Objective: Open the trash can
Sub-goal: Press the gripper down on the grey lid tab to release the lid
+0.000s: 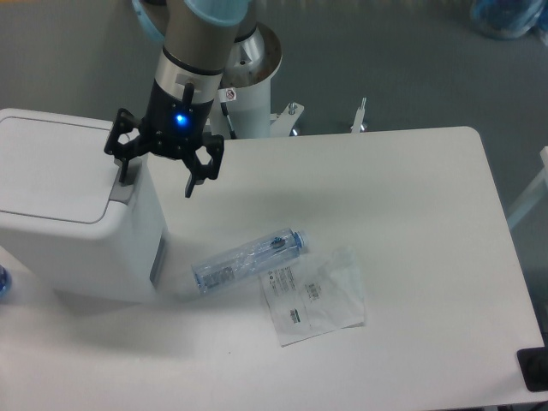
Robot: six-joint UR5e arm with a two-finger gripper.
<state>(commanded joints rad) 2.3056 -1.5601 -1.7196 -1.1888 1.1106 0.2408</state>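
The trash can (68, 214) is a big white boxy bin at the left of the table, and its flat lid (51, 167) lies shut. A grey push tab (127, 187) sits at the lid's right rim. My gripper (158, 177) hangs open over the bin's right edge. Its left finger (127, 167) comes down right at the tab, and I cannot tell whether it touches. The right finger (192, 181) hangs beyond the bin's side, over the table.
A clear plastic bottle (248, 259) with a blue label lies on the white table (411, 214) just right of the bin. A clear plastic bag (315, 294) with a printed label lies beside it. The arm's white base (248, 90) stands behind the table.
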